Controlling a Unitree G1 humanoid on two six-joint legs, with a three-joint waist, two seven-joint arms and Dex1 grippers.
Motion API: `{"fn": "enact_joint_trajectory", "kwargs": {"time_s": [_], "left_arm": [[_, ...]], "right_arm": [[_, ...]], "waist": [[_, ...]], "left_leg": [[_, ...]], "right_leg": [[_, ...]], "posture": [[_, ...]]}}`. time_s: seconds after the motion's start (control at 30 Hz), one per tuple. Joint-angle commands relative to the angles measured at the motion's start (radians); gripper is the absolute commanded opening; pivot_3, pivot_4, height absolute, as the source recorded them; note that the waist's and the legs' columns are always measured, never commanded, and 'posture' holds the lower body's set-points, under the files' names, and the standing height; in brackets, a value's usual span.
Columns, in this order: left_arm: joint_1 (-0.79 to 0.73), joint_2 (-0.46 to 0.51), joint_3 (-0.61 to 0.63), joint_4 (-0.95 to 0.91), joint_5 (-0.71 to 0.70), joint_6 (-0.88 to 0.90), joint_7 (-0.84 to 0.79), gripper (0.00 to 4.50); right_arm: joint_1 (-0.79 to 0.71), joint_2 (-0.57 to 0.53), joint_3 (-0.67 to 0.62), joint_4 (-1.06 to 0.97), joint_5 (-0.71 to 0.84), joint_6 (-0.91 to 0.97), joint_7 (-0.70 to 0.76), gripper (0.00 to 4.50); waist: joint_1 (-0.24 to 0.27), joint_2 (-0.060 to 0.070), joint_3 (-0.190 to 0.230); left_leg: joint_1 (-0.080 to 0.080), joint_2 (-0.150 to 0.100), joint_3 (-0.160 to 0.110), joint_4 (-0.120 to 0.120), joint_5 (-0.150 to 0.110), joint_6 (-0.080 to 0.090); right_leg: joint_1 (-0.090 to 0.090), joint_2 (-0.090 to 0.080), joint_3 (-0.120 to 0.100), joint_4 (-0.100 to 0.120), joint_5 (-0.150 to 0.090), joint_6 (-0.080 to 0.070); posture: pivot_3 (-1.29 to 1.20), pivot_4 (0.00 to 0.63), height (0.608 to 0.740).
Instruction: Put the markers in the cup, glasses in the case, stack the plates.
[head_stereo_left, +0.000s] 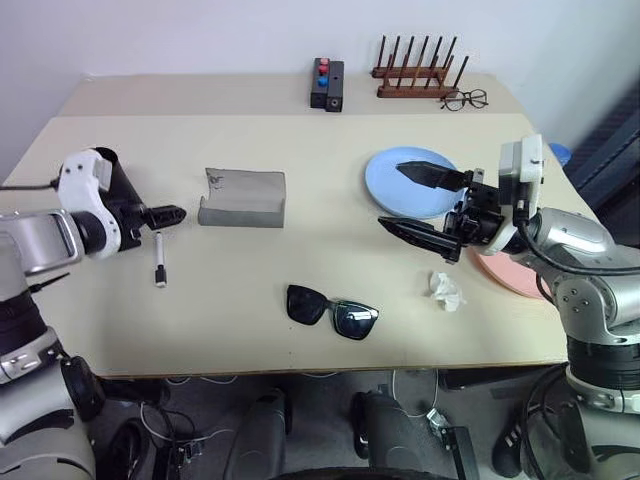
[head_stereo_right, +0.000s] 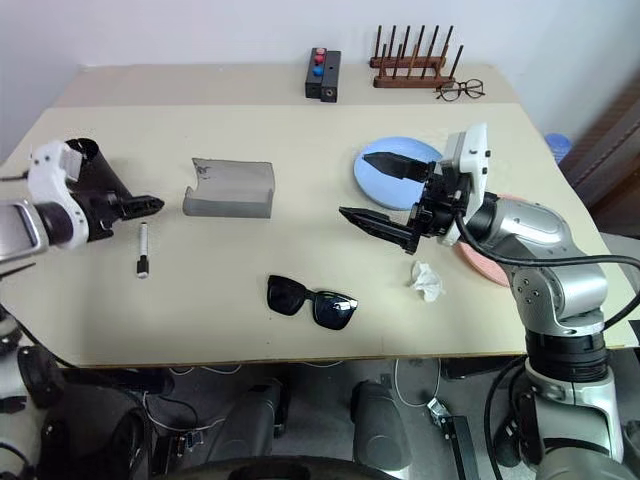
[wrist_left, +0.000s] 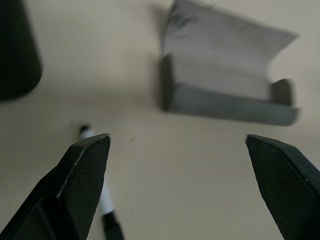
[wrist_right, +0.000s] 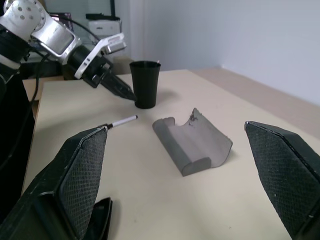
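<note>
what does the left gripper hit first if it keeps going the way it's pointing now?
Probably the bare table. The left gripper, jaws open, points forward and down at the tabletop between the white marker and the open grey case. The case lies further along that line; depth is hard to judge.

Sitting on the table (head_stereo_left: 250, 300) are one white marker (head_stereo_left: 159, 259), one black cup (wrist_right: 145, 83), one grey case (head_stereo_left: 242, 198), one pair of sunglasses (head_stereo_left: 332, 311), one pair of spectacles (head_stereo_left: 465, 99), two plates, blue (head_stereo_left: 395, 185) and pink (head_stereo_left: 505, 273), one crumpled tissue (head_stereo_left: 445, 290), one wooden rack (head_stereo_left: 412, 70) and one black box (head_stereo_left: 326, 84).
</note>
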Motion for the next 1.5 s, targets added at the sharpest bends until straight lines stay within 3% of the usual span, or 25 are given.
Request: {"fn": "enact_joint_trajectory", "kwargs": {"time_s": [0.03,0.13,0.53,0.9,1.1,1.2,1.4,1.47,1.5], "left_arm": [[0.005,-0.063,0.063,-0.048,0.027,0.008,0.079,4.47],[0.030,-0.096,0.056,-0.034,0.076,0.008,0.096,4.47],[-0.072,0.086,-0.164,0.198,0.150,-0.033,-0.096,4.47],[-0.219,0.137,-0.267,0.471,0.225,-0.037,-0.201,4.47],[-0.280,0.195,-0.413,0.615,0.279,-0.087,-0.310,4.47],[-0.280,0.188,-0.458,0.631,0.287,-0.075,-0.350,3.66],[-0.287,0.178,-0.500,0.655,0.315,-0.083,-0.397,0.66],[-0.290,0.177,-0.512,0.654,0.322,-0.084,-0.412,0.03],[-0.292,0.177,-0.517,0.653,0.323,-0.083,-0.419,0.03]], "right_arm": [[-0.017,0.003,-0.007,-0.020,0.001,-0.016,-0.010,4.50],[0.000,0.010,-0.003,0.004,-0.012,-0.041,0.001,4.50],[0.021,0.015,0.002,0.022,-0.039,-0.066,0.007,4.50],[0.016,0.022,0.013,0.016,-0.049,-0.060,-0.011,4.50],[0.019,0.025,0.012,0.010,-0.053,-0.054,-0.023,4.50],[0.019,0.025,0.013,0.002,-0.051,-0.049,-0.033,4.50],[0.019,0.020,0.010,-0.013,-0.047,-0.035,-0.051,4.50],[0.018,0.020,0.011,-0.016,-0.047,-0.032,-0.056,4.50],[0.018,0.020,0.011,-0.017,-0.046,-0.031,-0.058,4.50]], "waist": [[0.001,0.000,0.000],[0.000,-0.001,0.000],[-0.001,0.000,0.000],[-0.001,0.000,0.000],[-0.002,0.000,0.000],[0.000,0.000,0.000],[0.000,0.000,0.000],[0.001,0.000,0.000],[0.001,0.000,0.000]], "left_leg": [[0.000,0.000,0.000,0.000,0.000,0.000],[0.000,0.000,0.000,0.000,0.000,0.000],[0.001,0.000,0.000,-0.001,0.000,0.000],[0.001,-0.001,0.001,-0.002,0.000,0.000],[0.001,-0.001,0.001,-0.002,0.000,0.000],[0.001,-0.001,0.001,-0.002,0.000,0.000],[0.001,-0.001,0.001,-0.002,0.000,0.000],[0.001,-0.001,0.001,-0.002,0.000,0.000],[0.001,-0.001,0.001,-0.002,0.000,0.000]], "right_leg": [[0.000,0.000,0.000,0.000,0.000,0.000],[0.000,0.000,0.000,-0.001,0.000,0.000],[0.000,0.000,0.000,-0.001,0.000,0.000],[0.000,-0.001,0.000,-0.001,0.000,0.000],[0.000,-0.001,0.000,-0.002,0.000,0.000],[0.000,-0.001,0.000,-0.002,0.000,0.000],[0.000,-0.001,0.000,-0.002,0.000,0.000],[0.000,-0.001,0.000,-0.002,0.000,0.000],[0.000,-0.001,0.000,-0.002,0.000,0.000]], "posture": [[0.00,0.150,0.740],[0.00,0.150,0.740],[0.00,0.150,0.740],[0.00,0.150,0.740],[0.00,0.150,0.740],[0.00,0.150,0.740],[0.00,0.150,0.740],[0.00,0.150,0.740],[0.00,0.150,0.740]]}}
